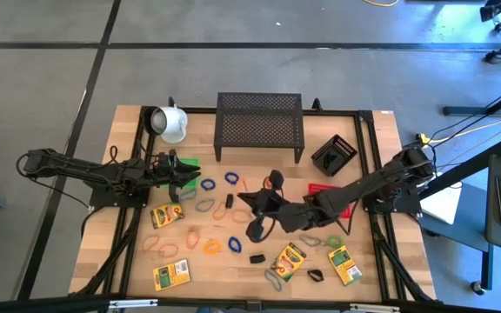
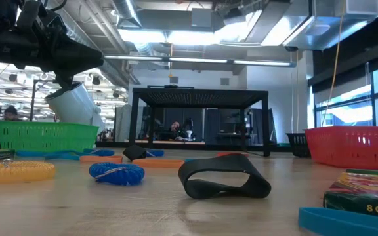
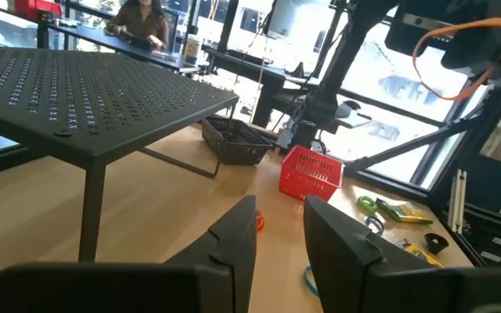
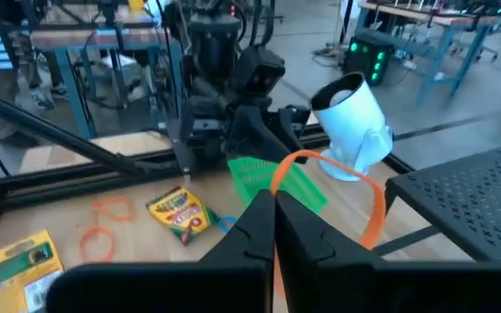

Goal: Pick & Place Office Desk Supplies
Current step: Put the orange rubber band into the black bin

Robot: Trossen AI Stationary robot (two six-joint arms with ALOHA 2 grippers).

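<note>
The right gripper [image 4: 274, 228] is pinching an orange rubber band [image 4: 337, 187] between its closed fingers, the loop arching up and over them so that it is hanging free of the table, which suggests it is being carried rather than just picked at. In the high view this gripper [image 1: 257, 207] is sitting near the middle of the frame, above the scattered bands and crayon boxes [image 1: 165, 215]. The left gripper [image 3: 278, 228] is waiting at the left centre of the high view, by the green basket [image 4: 276, 180] (probably one of the drop-off spots), its fingers standing partly apart with nothing between them. The remaining supplies are lying loose across the lower half of the table [image 1: 103, 235]: blue bands [image 1: 208, 184], a black band [image 2: 224, 178] and more crayon boxes. The red basket [image 3: 311, 172] is standing to the right of centre, near the black rack [image 1: 259, 122], and the white lamp [image 1: 170, 123] is standing on its base at the upper left.
</note>
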